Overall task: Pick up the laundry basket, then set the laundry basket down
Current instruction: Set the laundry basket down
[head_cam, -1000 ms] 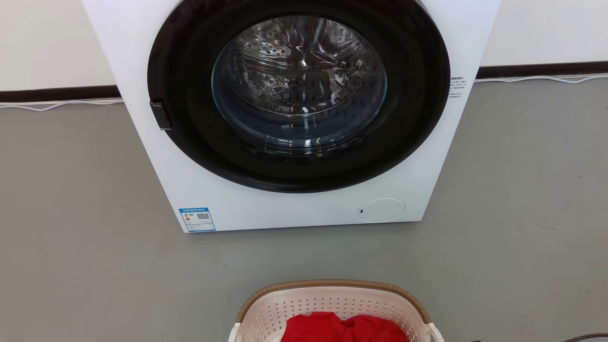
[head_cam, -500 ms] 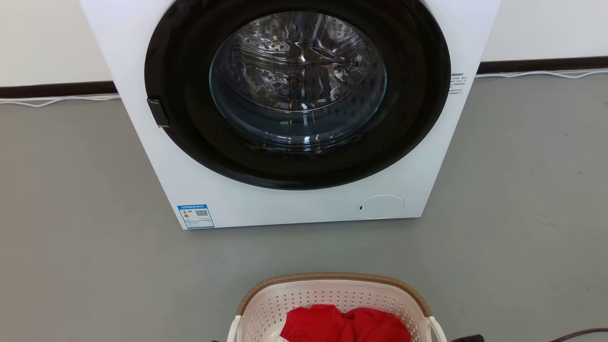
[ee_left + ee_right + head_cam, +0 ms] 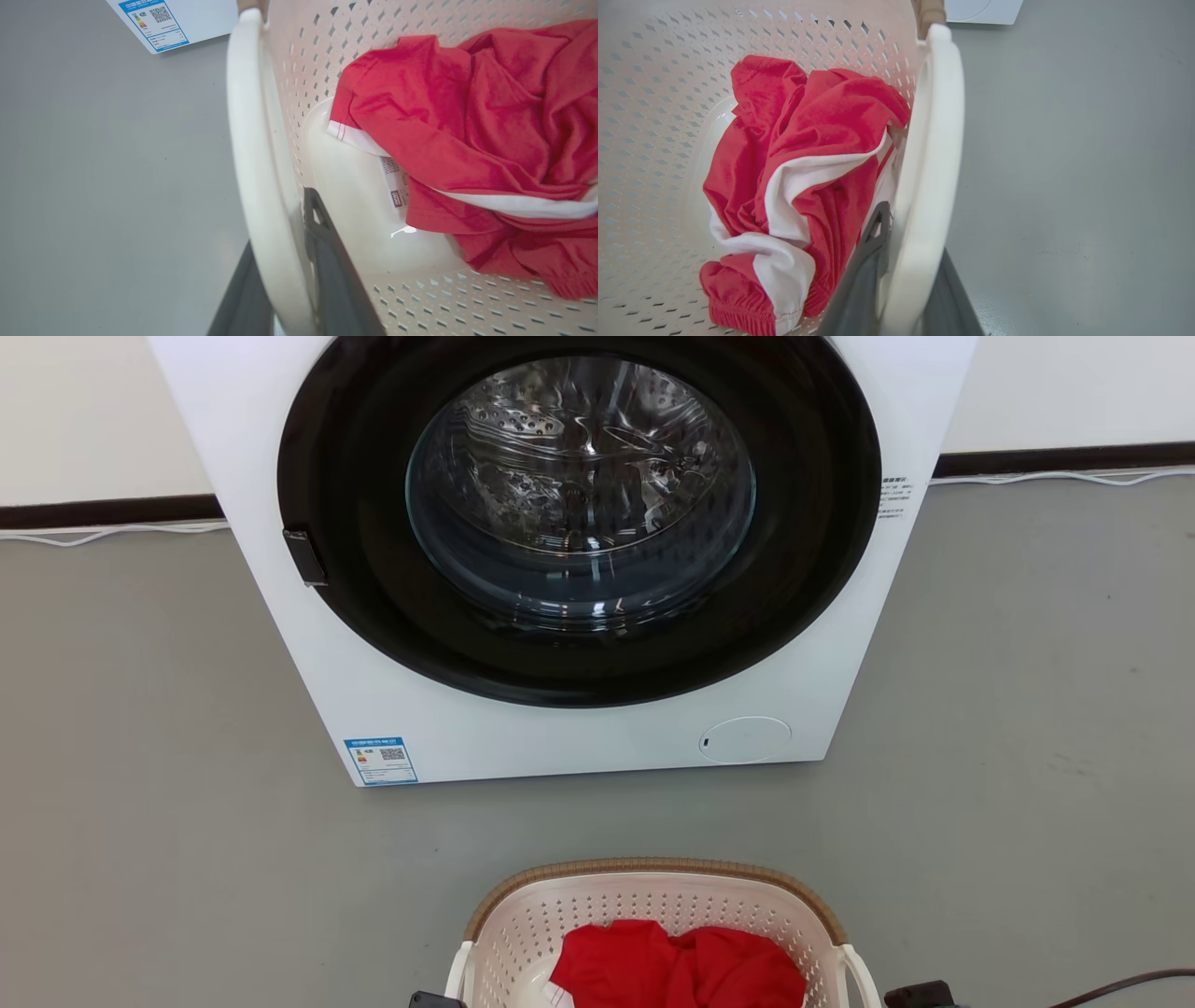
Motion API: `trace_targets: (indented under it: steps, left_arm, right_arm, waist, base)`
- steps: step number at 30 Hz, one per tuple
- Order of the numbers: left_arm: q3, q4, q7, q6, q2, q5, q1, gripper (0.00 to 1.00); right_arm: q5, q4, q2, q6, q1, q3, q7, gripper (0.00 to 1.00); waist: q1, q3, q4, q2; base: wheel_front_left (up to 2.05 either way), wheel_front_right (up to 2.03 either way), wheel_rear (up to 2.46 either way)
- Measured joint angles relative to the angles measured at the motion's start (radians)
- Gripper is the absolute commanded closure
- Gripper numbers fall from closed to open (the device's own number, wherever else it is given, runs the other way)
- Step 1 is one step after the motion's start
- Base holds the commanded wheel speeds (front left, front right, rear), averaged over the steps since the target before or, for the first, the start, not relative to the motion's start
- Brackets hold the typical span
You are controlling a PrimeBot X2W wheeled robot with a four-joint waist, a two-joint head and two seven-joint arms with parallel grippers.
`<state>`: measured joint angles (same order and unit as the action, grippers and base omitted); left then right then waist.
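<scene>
Handles (image 3: 252, 140) of the cream-white perforated plastic laundry basket (image 3: 653, 917) are pinched between my fingers: left gripper (image 3: 280, 224) on one white loop, right gripper (image 3: 913, 233) on the other. It holds crumpled red cloth (image 3: 677, 971), apart from the white washing machine (image 3: 560, 737).

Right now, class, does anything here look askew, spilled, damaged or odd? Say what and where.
Nothing stands out. The laundry basket is upright before the closed washing machine, the red garment lies inside it, and the left end effector and right end effector each grip its sides.
</scene>
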<state>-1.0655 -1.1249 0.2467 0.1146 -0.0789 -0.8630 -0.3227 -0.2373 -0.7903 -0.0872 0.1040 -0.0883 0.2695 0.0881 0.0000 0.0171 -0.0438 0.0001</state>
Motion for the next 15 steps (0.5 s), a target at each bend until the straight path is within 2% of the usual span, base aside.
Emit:
trace_targets:
  steps: [5, 15]
  left_arm:
    - [0.003, -0.006, 0.0, 0.0, 0.003, 0.0, -0.015, 1.0]
    - [0.037, -0.017, 0.0, -0.002, 0.009, 0.012, -0.133, 1.0]
  right_arm:
    - [0.0, -0.001, 0.001, 0.0, -0.008, -0.004, 0.0, 1.0]
    - [0.028, -0.002, 0.004, 0.0, -0.123, -0.036, -0.009, 1.0]
  waist:
    - [0.0, 0.015, 0.0, 0.0]
    - [0.0001, 0.101, 0.002, 0.0]
  base:
    - [0.0, 0.0, 0.0]
    - [0.0, 0.0, 0.0]
